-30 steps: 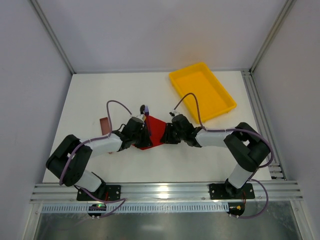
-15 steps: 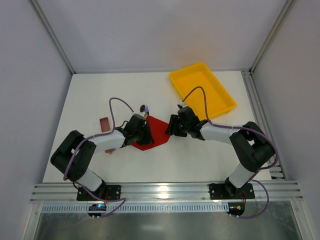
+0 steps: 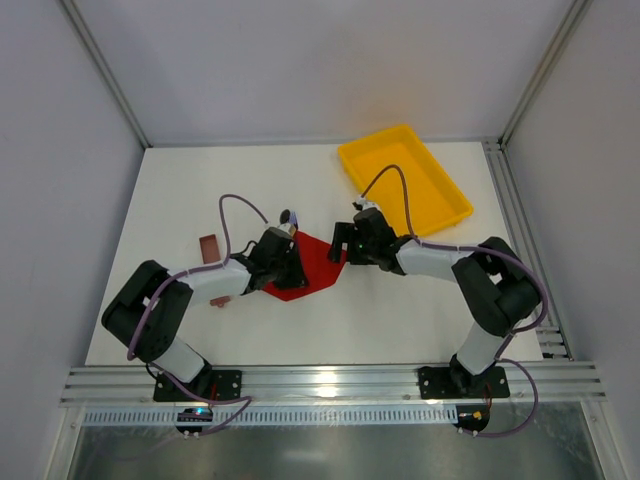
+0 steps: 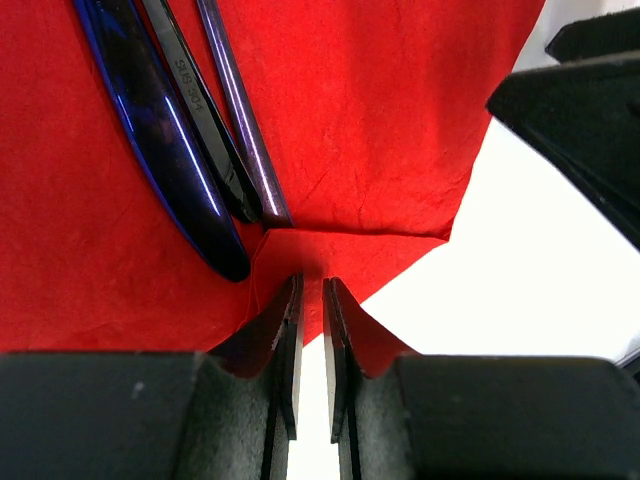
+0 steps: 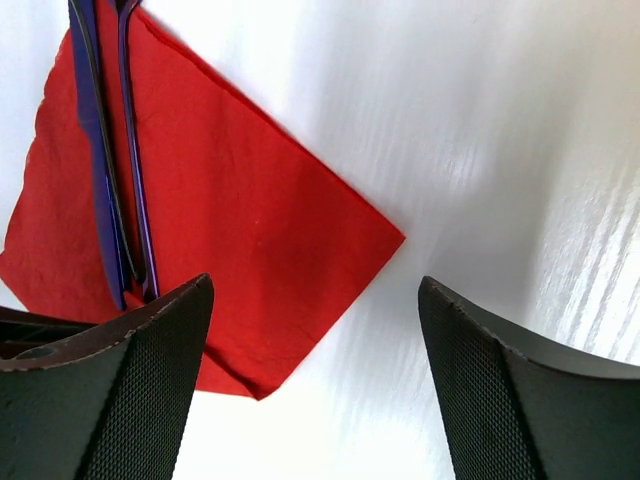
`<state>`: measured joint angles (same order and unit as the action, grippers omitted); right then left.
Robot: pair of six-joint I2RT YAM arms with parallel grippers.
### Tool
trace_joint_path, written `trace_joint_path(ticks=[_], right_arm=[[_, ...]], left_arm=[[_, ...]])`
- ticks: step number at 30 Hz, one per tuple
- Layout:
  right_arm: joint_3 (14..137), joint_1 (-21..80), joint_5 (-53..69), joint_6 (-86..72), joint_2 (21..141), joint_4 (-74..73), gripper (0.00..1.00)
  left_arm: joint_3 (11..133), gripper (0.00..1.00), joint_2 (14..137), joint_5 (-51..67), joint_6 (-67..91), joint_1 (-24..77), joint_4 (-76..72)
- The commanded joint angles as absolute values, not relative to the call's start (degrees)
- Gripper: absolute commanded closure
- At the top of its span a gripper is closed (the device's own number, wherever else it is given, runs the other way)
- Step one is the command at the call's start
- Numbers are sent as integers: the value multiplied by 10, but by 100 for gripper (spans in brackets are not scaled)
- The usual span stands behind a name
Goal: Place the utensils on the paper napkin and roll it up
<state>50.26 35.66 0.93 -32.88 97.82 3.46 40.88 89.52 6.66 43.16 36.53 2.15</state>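
The thin red square paper napkin (image 3: 312, 268) carries the three slender utensils (image 4: 160, 130), one black, one dark blue and one purple, side by side along its left side. The left gripper (image 4: 310, 288) presses down the napkin's folded-over near part with nearly closed fingers. The right gripper (image 5: 315, 290) hovers over the napkin's right corner, fingers spread wide.

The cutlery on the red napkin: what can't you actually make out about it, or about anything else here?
- utensils: both wrist views cut their far ends off at the top edge, and the top view shows them too small, so their type is unclear.
- paper napkin: in the left wrist view, the left gripper hides its near corner.
- brownish block: in the top view, too small to identify.
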Motion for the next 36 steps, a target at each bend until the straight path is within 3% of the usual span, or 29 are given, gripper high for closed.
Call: trace_joint_path(ticks=[1,15,27,36], right_arm=[[530,347,-7,-298,985,69,16],[547,345,73,-315,1041,73,14],[491,346,151,-364,1001,133,14],[481,345,123,-351,990,113,14]], left_arm=[[416,83,896,58,429,367,18],[389,82,882,54,435,367,4],[387,82,883,50,437,367,4],[387,82,883,50,438,367,3]])
